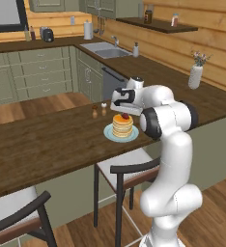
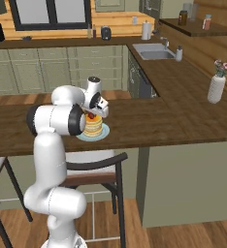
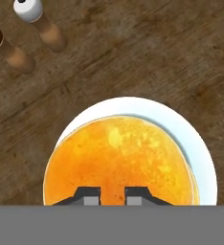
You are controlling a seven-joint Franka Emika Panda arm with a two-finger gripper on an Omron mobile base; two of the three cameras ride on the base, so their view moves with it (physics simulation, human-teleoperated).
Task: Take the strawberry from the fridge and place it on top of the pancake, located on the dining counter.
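Hand view: round golden pancake (image 3: 121, 160) stack, mottled, on a smooth pale plate (image 3: 200, 153); grained dark wood dining counter (image 3: 157, 52) around it. Gripper (image 3: 112, 195) directly above, fingertips close together, a narrow gap between. Left base view: small red strawberry (image 1: 125, 116) sits atop the stack, under the gripper; whether gripped, cannot tell.

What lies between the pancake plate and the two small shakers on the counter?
Nothing: in the hand view, only bare dining counter wood separates the plate from the shakers.
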